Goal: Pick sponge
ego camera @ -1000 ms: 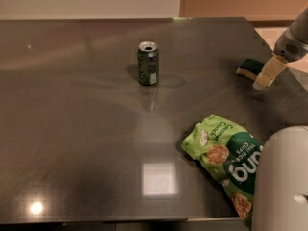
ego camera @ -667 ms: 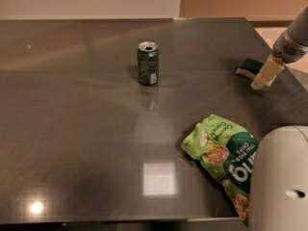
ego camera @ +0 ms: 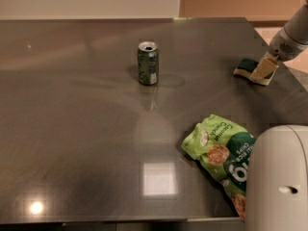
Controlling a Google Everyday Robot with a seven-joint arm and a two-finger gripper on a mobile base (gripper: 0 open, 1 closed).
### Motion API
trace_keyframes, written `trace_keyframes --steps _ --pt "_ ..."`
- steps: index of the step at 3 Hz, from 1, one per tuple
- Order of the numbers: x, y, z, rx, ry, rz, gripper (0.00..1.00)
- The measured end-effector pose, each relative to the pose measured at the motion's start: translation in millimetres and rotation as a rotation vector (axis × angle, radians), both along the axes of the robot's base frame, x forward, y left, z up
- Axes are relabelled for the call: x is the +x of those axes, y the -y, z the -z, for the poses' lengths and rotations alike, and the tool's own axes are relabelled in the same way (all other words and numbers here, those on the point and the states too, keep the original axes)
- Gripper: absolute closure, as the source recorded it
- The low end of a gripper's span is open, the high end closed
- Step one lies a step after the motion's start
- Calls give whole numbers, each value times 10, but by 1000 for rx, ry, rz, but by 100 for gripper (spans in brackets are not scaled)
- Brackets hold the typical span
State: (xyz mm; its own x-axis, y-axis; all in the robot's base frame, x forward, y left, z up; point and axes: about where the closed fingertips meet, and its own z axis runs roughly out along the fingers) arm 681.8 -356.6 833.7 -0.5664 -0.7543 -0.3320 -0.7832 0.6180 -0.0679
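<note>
The sponge (ego camera: 245,66) lies flat on the dark table near its right edge, with a dark green top and a pale yellow rim. My gripper (ego camera: 264,70) comes down from the upper right on a grey-white arm (ego camera: 292,35). Its pale tip sits across the sponge's middle and covers part of it. The sponge rests on the table surface.
A green soda can (ego camera: 147,63) stands upright at the table's middle back. A light-green snack bag (ego camera: 219,150) lies near the front right. A white part of the robot's body (ego camera: 279,177) blocks the lower right corner. The table's right edge (ego camera: 288,76) runs just beyond the sponge.
My gripper has edged slightly left, closer onto the sponge's middle. The sponge has shifted slightly left; the can and bag have not moved.
</note>
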Motion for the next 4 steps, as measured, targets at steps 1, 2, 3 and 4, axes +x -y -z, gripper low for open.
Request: trace_keyframes --steps 1,2,3,4 --pt "8 -159 -122 16 9 -30 88" --pt "0 -383 -326 26 22 -70 100" --pt "-13 -566 -578 18 41 -92 100" --pt "-41 -740 -839 13 66 -120 100"
